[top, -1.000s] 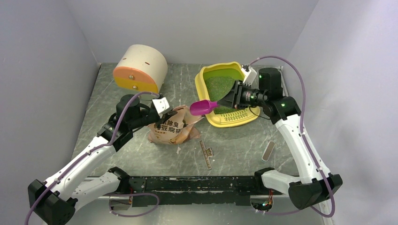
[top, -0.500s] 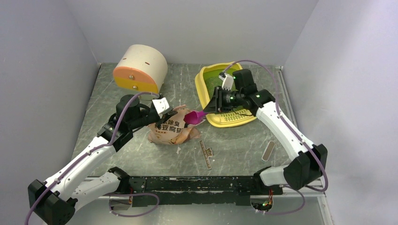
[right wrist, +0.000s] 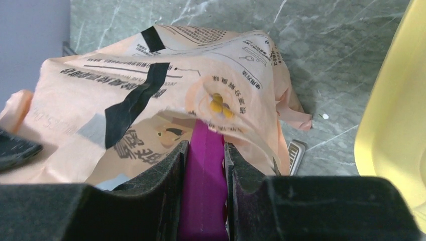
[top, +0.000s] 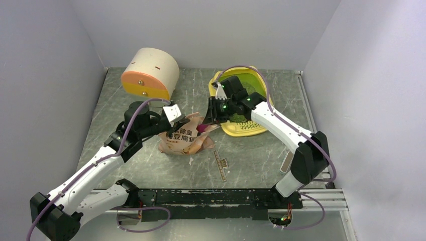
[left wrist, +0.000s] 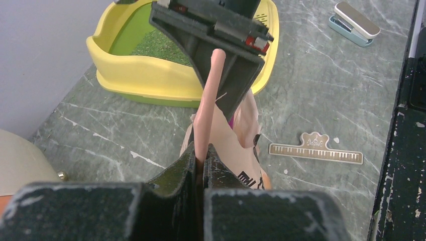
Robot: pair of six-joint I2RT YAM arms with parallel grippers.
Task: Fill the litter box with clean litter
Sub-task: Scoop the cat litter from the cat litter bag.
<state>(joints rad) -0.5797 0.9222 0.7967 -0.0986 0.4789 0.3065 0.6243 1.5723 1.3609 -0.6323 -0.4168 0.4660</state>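
The yellow litter box (top: pixel 240 129) sits at the back right, with a thin layer of greenish clean litter (top: pixel 240 118) in its green pan; it also shows in the left wrist view (left wrist: pixel 145 75). My left gripper (top: pixel 182 122) is shut on the top edge of the pink litter bag (top: pixel 181 139) and holds it open (left wrist: pixel 201 150). My right gripper (top: pixel 207 125) is shut on the magenta scoop (right wrist: pixel 205 170), whose head is inside the bag's mouth (right wrist: pixel 166 100) and hidden.
A cream-and-orange cylindrical container (top: pixel 149 74) stands at the back left. A ruler-shaped piece (top: pixel 219 165) lies in front of the bag, and a small stapler-like item (top: pixel 289 160) lies front right.
My right arm has swung left from over the litter box to the bag, carrying the scoop, and pushed its head into the bag's mouth. The left arm has not moved.
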